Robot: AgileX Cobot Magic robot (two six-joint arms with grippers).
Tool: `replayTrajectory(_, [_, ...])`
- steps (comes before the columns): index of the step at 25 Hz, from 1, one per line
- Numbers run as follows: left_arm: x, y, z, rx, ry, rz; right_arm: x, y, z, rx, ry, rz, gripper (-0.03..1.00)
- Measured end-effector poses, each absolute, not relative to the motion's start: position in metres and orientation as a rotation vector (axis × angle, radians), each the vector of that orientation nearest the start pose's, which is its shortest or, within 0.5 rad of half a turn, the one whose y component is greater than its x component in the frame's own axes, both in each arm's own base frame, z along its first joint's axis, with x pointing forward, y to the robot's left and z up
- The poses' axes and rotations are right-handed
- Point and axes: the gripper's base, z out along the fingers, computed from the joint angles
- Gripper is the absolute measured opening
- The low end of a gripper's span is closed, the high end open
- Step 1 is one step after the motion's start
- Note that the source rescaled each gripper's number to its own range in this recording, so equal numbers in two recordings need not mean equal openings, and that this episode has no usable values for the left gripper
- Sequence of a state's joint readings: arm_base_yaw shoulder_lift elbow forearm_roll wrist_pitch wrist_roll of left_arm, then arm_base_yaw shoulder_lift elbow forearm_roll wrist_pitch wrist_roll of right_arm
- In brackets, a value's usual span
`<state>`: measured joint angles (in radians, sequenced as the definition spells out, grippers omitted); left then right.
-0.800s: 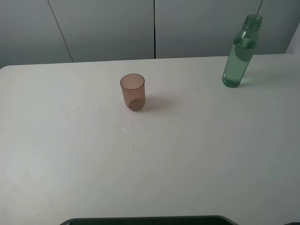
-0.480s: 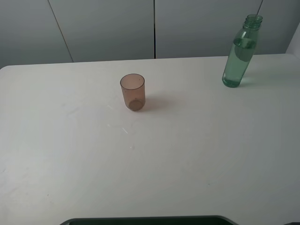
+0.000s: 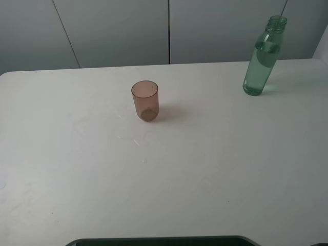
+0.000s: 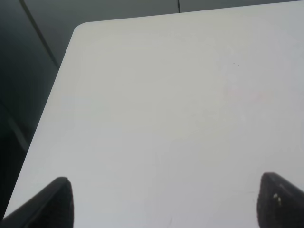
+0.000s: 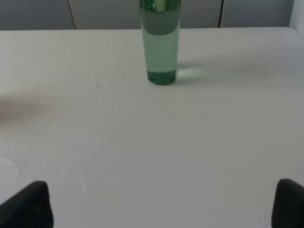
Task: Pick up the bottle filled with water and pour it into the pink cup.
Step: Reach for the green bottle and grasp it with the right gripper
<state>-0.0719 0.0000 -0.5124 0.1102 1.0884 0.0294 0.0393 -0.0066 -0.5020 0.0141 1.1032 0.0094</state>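
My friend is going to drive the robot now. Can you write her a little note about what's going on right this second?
The left gripper is open and holds nothing, over bare table.
The right gripper is open and holds nothing. It faces the bottle but is well apart from it.
The bottle stands upright at the far right of the table, capless, with water inside.
The pink cup stands upright near the middle and looks empty.
Done: nothing yet.
Left to do: grasp the bottle, probably with the right gripper, carry it over the pink cup and pour.
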Motion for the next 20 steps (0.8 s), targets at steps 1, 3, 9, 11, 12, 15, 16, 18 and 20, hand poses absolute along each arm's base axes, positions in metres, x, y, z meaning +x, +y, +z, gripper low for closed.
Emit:
replayTrajectory(1, [-0.0071, 0.0094, 0.2789, 0.096, 2.054, 0.106, -0.0080, 0.0008, 0.2744, -0.032, 2.078, 0.047, 1.00])
replayTrajectory(3, [-0.0071, 0.0094, 0.2789, 0.096, 2.054, 0.106, -0.0080, 0.0008, 0.2744, -0.032, 2.078, 0.047, 1.00])
replayTrajectory(9, [-0.0071, 0.0094, 0.2789, 0.096, 2.054, 0.106, -0.0080, 0.0008, 0.2744, -0.032, 2.078, 0.047, 1.00])
replayTrajectory(11, [-0.0071, 0.0094, 0.2789, 0.096, 2.054, 0.106, -0.0080, 0.0008, 0.2744, -0.032, 2.078, 0.047, 1.00])
replayTrajectory(12, [-0.0071, 0.0094, 0.2789, 0.096, 2.054, 0.106, -0.0080, 0.0008, 0.2744, -0.032, 2.078, 0.047, 1.00])
replayTrajectory(15, [-0.0071, 0.0094, 0.2789, 0.096, 2.054, 0.106, -0.0080, 0.0008, 0.2744, -0.032, 2.078, 0.047, 1.00])
replayTrajectory(16, [-0.0071, 0.0094, 0.2789, 0.096, 2.054, 0.106, -0.0080, 0.0011, 0.2744, -0.032, 2.078, 0.051, 1.00])
replayTrajectory(18, [-0.0071, 0.0094, 0.2789, 0.096, 2.054, 0.106, -0.0081, 0.0031, 0.2744, -0.034, 2.078, 0.080, 1.00])
replayTrajectory(20, [-0.0071, 0.0094, 0.2789, 0.096, 2.054, 0.106, -0.0081, 0.0037, 0.2746, -0.035, 2.076, 0.089, 1.00])
